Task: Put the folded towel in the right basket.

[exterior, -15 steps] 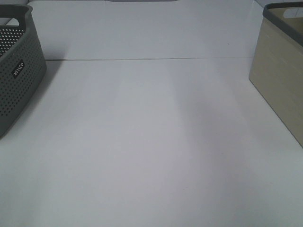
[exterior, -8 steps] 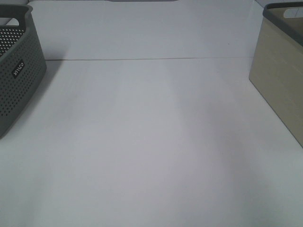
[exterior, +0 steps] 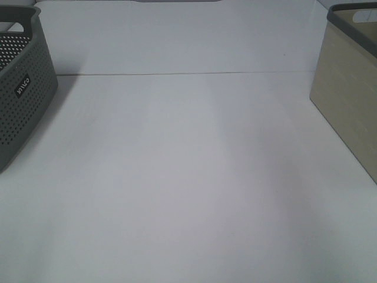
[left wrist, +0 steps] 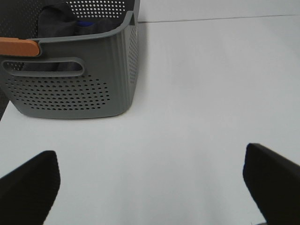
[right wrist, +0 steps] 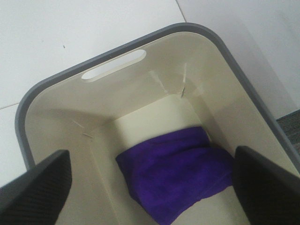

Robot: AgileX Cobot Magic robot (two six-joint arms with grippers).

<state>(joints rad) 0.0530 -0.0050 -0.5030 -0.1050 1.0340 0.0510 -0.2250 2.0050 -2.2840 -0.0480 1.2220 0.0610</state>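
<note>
Surface: one smooth, matte white table (exterior: 188, 177), crossed by a single thin seam toward its far side.
Baskets: two, well apart at opposite edges of the table.
Left basket (left wrist: 70, 93): grey plastic with rounded corners, walls dotted with small round holes, one slot handle showing and an orange strip (left wrist: 18, 47) on the rim. Dark cloth (left wrist: 56, 18) lies inside.
Right basket (right wrist: 117, 47): smooth cream walls, rounded grey rim, one oval slot handle in the end wall.
Folded towel (right wrist: 178, 173): one, deep purple, soft and fuzzy, lying rumpled on the floor of the right basket.
Left gripper (left wrist: 150, 187): two black fingers spread wide over bare table near the grey basket, holding nothing.
Right gripper (right wrist: 152, 187): two black fingers spread wide above the cream basket, empty, with the towel below between them.
</note>
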